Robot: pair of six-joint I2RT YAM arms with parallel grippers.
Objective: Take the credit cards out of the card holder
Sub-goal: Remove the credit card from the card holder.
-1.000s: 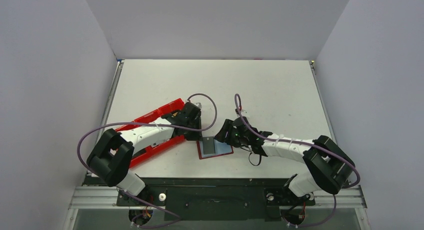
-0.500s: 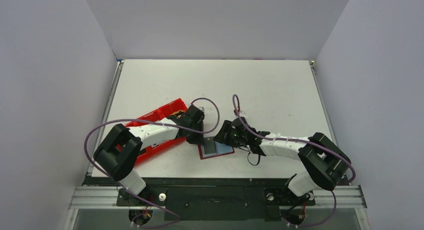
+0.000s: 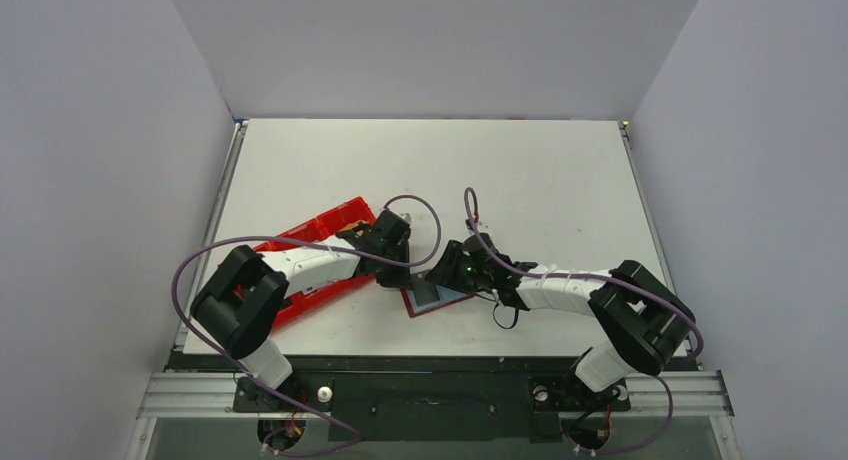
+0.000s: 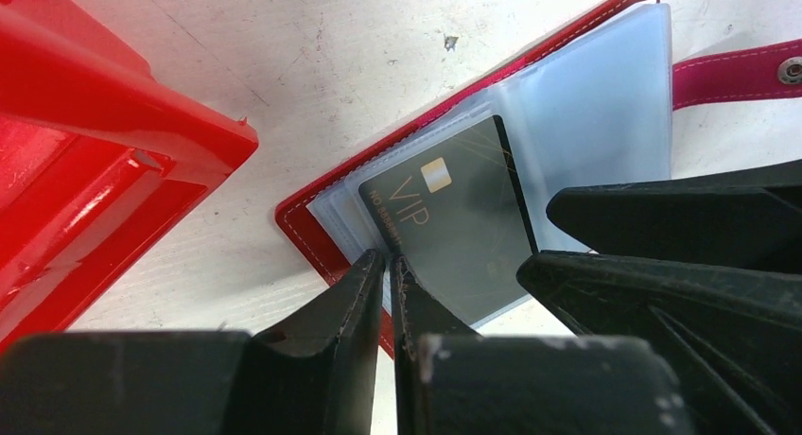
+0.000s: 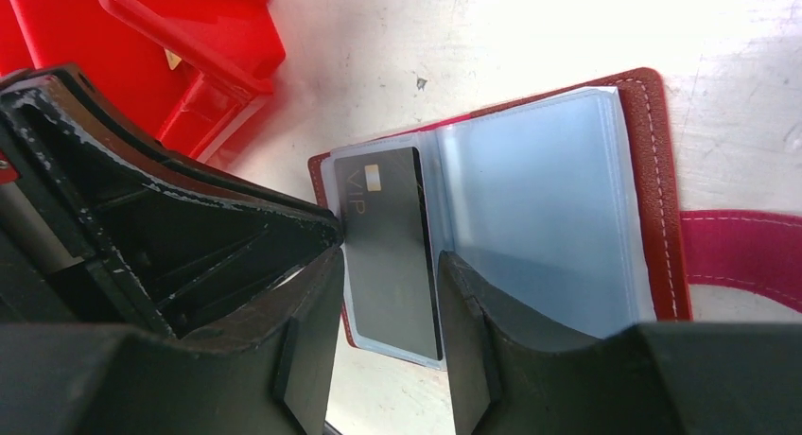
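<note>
Two grippers crowd one card

My left gripper (image 4: 388, 265), pressed together, sits at the left edge of the dark red fold-open card holder (image 5: 655, 170); my right gripper (image 5: 388, 257) stands spread astride its dark grey VIP credit card (image 5: 388, 213). Closing askew could nip the pale plastic sleeve (image 5: 530, 208) too, dragging the holder along.

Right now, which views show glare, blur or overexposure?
Left wrist: the card is sharp, VIP lettering readable, faint glare streaks across it. Right wrist: the table is washed out white at upper right. Top external: even light, the card holder small.
</note>
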